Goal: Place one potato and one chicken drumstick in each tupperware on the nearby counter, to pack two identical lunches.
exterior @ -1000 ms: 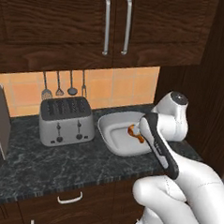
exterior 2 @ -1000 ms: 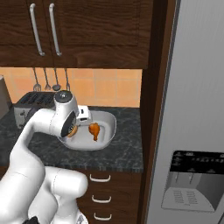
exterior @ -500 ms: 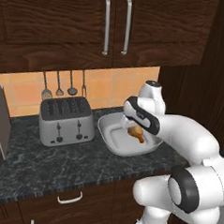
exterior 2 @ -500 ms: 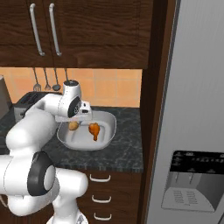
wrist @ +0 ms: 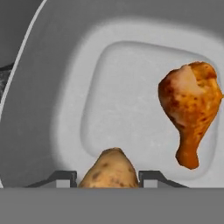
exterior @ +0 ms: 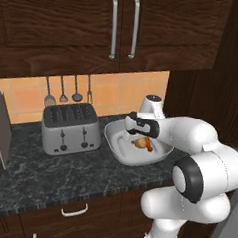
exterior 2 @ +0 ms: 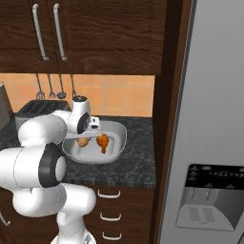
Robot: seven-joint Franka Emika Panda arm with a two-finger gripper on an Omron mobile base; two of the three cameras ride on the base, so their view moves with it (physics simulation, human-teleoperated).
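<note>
Hand view: a small oval tan-yellow potato (wrist: 108, 169) is seen at the bottom of the picture, lodged between the two dark fingertips of the gripper (wrist: 108, 176), whose jaws stand partly open and closed against its two sides. The potato is held just over the flat floor of a shallow pale grey-white tupperware container (wrist: 65, 87) with a wide flared rim; whether it touches the floor cannot be told. Beside it, apart from it and lying inside the same recessed floor, an orange-brown club-shaped chicken drumstick (wrist: 190, 107) is seen, its thick meaty end toward the top of the picture and its thin bone end pointing down.

In the left base view the potato (exterior: 139, 142) and the drumstick (exterior: 149, 145) are seen close together in the middle of the tupperware (exterior: 115, 143), with the gripper (exterior: 138, 134) held low over them at the end of the bent white arm. In the right base view the potato (exterior 2: 83, 141) lies to the left of the drumstick (exterior 2: 102, 142) within the container (exterior 2: 116, 138), and the gripper (exterior 2: 86, 135) hangs directly over the potato.

The container rests on the dark marbled stone countertop (exterior: 48, 174). Just beside it a silver slotted toaster (exterior: 70, 128) stands, and dark kitchen utensils (exterior: 68, 89) hang on the orange tiled wall behind.
</note>
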